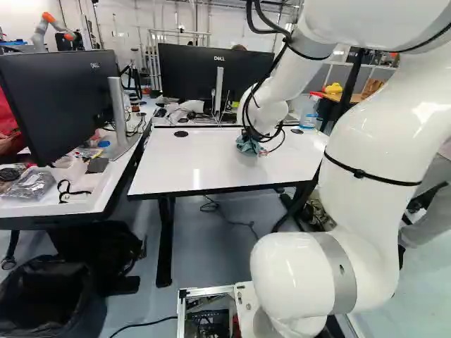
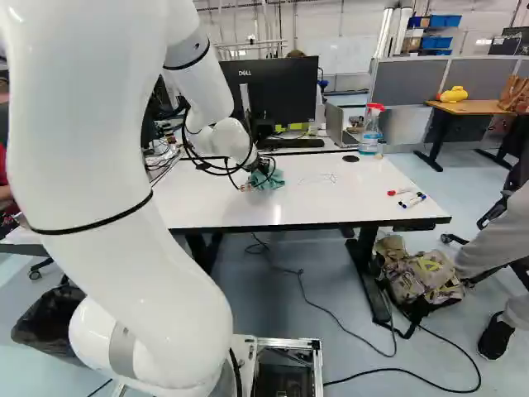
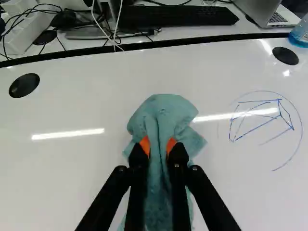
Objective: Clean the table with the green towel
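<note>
The gripper is low over the white table, largely hidden by the towel and cables. In the wrist view the gripper has its orange pads pressed on the bunched green towel from two sides. The towel spreads out ahead of the fingers on the tabletop and runs back between them. Blue marker lines form a drawing on the table, beside the towel and apart from it; they show faintly in the right base view too.
A spray bottle stands at the table's far edge, and markers lie near its right end. Monitors, a keyboard and cables are on the desk behind. Another robot stands far back. A backpack is on the floor.
</note>
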Tool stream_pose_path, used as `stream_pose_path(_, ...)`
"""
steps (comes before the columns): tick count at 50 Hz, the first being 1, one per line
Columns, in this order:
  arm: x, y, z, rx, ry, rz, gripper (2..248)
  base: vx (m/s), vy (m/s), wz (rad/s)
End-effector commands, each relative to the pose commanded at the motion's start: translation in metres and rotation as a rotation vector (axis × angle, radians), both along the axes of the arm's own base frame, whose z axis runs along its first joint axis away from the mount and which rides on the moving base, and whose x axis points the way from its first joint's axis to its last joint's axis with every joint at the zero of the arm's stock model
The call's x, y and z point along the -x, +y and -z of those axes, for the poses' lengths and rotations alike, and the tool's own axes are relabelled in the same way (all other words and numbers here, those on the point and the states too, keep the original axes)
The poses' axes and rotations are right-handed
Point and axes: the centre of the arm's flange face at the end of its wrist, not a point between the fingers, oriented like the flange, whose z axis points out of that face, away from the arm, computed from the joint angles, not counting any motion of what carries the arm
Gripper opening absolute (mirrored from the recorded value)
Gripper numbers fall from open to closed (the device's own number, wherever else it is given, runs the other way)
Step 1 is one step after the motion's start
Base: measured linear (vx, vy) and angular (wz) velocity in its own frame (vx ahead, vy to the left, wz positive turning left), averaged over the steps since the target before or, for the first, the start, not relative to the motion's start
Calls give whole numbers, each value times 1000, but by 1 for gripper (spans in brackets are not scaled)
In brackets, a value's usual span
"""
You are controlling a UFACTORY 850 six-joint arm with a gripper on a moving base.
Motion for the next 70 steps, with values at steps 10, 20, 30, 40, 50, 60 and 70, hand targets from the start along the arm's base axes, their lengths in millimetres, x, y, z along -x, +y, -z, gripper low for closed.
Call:
stream_pose_path(10,0,-1,-1,0,-3,2,55,0,0,0)
stream_pose_path(20,-2,-13,-11,2,-23,27,55,0,0,0)
stream_pose_path(30,1,-29,-22,5,-47,58,55,0,0,0)
stream_pose_path(40,5,-44,-33,9,-68,91,55,0,0,0)
stream_pose_path(50,9,-60,-33,10,-67,124,55,0,0,0)
stream_pose_path(60,12,-76,-33,11,-67,157,55,0,0,0)
stream_pose_path(70,15,-92,-33,12,-67,190,55,0,0,0)
